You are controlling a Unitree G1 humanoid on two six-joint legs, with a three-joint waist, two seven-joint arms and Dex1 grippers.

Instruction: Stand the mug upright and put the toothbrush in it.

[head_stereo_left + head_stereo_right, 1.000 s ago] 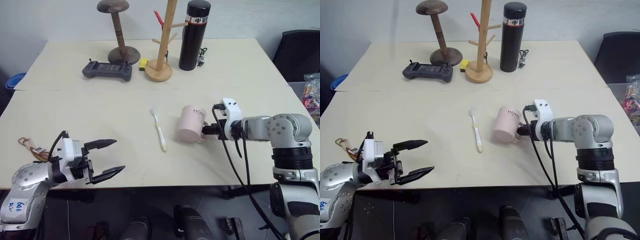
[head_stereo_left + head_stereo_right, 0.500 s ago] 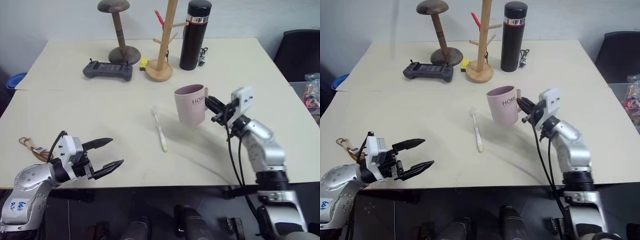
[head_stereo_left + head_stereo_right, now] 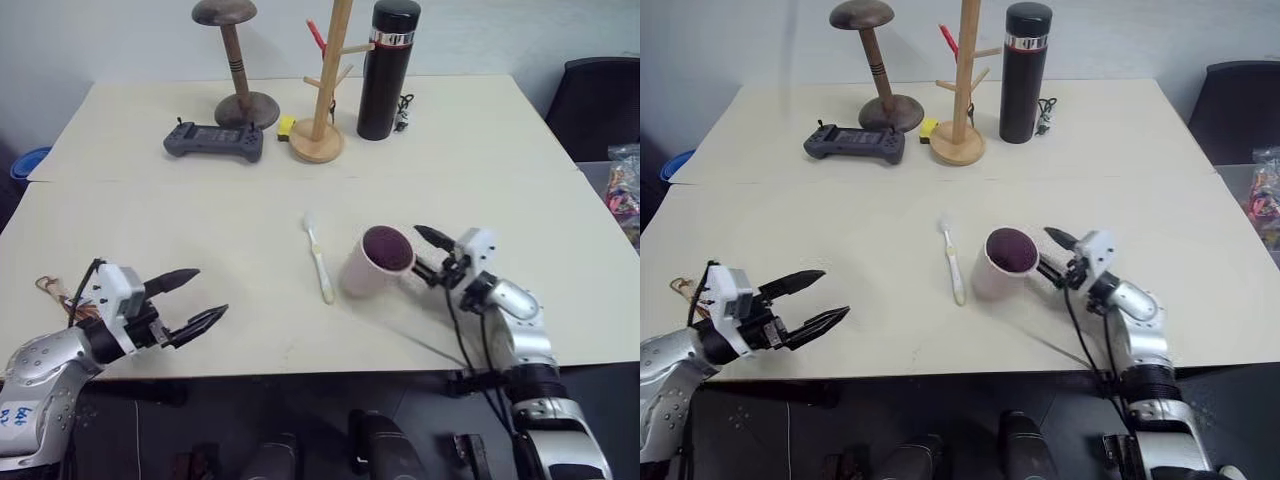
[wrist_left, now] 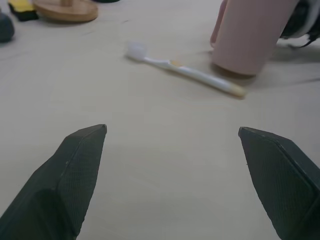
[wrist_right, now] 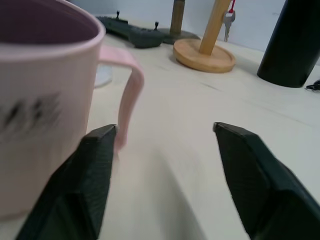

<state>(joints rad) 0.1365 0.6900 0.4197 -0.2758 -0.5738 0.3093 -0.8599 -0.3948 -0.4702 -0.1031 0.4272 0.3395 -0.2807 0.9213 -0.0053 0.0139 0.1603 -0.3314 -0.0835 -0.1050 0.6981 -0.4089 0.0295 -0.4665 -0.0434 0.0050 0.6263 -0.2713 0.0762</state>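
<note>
A pale pink mug (image 3: 372,262) stands upright on the cream tabletop (image 3: 200,230), its dark maroon inside facing up and its handle turned toward the robot's right hand (image 3: 428,255). That right hand sits just beside the mug with its two black fingers spread wide; in the right wrist view the handle is close by one finger (image 5: 90,170), and the mug is not gripped. A slim white toothbrush (image 3: 319,258) lies flat on the tabletop just to the left of the mug, apart from it. Its long axis runs away from the robot: the white bristle head points toward the far side of the tabletop and the pale yellowish handle end points toward the near edge. The left hand (image 3: 188,302) hovers near the front left edge of the tabletop, well apart from the toothbrush, its fingers spread wide and empty, pointing toward the toothbrush and mug.
</note>
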